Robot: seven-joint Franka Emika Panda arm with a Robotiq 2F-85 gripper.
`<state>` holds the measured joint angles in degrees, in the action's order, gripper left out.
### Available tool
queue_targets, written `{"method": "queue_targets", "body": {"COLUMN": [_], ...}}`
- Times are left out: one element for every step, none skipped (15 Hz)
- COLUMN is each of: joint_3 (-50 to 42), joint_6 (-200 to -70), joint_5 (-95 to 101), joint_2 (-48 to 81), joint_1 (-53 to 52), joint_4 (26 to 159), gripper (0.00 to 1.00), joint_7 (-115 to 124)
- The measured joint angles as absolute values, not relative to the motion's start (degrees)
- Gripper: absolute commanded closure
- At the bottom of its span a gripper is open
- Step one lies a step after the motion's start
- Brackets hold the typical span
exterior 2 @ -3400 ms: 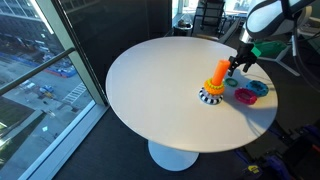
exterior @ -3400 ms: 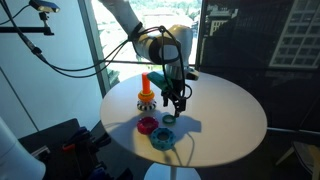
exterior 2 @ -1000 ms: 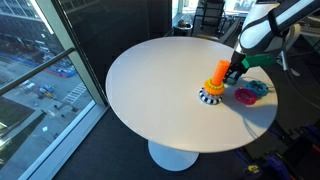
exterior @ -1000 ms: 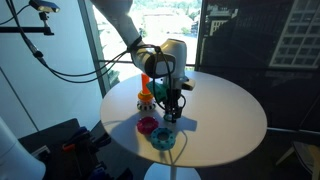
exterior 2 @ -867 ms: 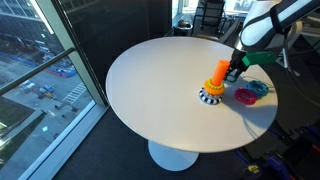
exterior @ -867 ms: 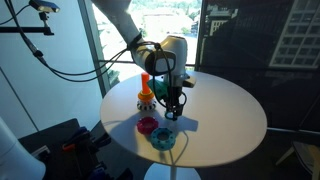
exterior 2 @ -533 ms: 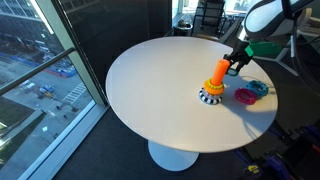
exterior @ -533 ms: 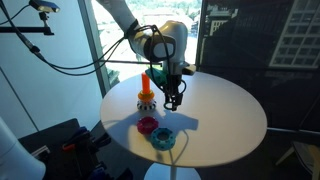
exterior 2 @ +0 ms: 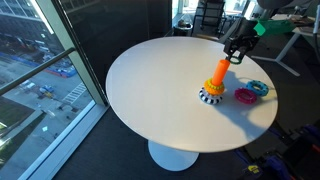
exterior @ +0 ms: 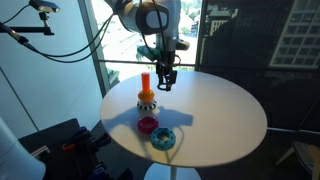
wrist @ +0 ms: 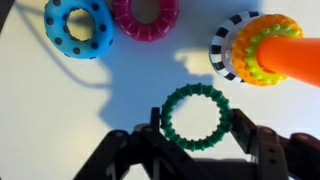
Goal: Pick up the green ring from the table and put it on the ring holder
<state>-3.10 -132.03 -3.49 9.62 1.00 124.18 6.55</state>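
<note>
The gripper (wrist: 196, 128) is pinching the green ring (wrist: 197, 92) across its rim at the wrist view's lower centre, risking snagging or dropping it if misaligned over the ring holder (wrist: 290, 52), upper right.

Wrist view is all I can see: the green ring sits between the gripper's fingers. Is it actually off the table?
Observer: Yes, the green ring is airborne: in an exterior view the gripper hangs well above the table.
Operator: What sort of table is it?
Observer: Round and white, standing on a single pedestal.
</note>
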Motion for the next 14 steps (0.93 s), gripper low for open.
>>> {"method": "queue_targets", "body": {"joint_3": [-3.0, -2.9, -2.7, -2.6, -2.5, -2.4, -2.2, -2.1, -1.9, -1.7, -1.6, -1.4, -1.2, -1.0], "joint_6": [-131.3, -130.6, -130.0, -129.4, -128.7, -127.9, -127.2, -126.4, -125.6, -124.9, -124.3, -123.7, -123.2, -123.0], "joint_5": [-3.5, -3.5, -3.5, -3.6, -3.8, -4.3, -5.0, -5.7, -6.6, -7.4, -8.1, -8.6, -9.0, -9.3], "joint_2": [8.5, 7.3, 6.2, 5.1, 4.1, 3.1, 2.3, 1.6, 1.0, 0.6, 0.2, 0.0, -0.2, -0.3], "joint_1": [1.0, 1.0, 1.0, 1.0, 1.0, 1.0, 1.0, 1.0, 1.0, 1.0, 0.9, 0.8, 0.7, 0.6], "joint_4": [124.3, 124.5, 124.6, 124.8, 124.9, 125.1, 125.2, 125.4, 125.6, 125.8, 126.0, 126.0, 126.1, 126.2], "gripper": [0.55, 0.55, 0.55, 0.55, 0.55, 0.55, 0.55, 0.55, 0.55, 0.55, 0.55, 0.55, 0.55, 0.55], "joint_7": [6.5, 6.4, 6.2, 5.9, 5.3, 4.4, 3.4, 2.4, 1.2, 0.1, -0.8, -1.5, -2.2, -2.6]}}
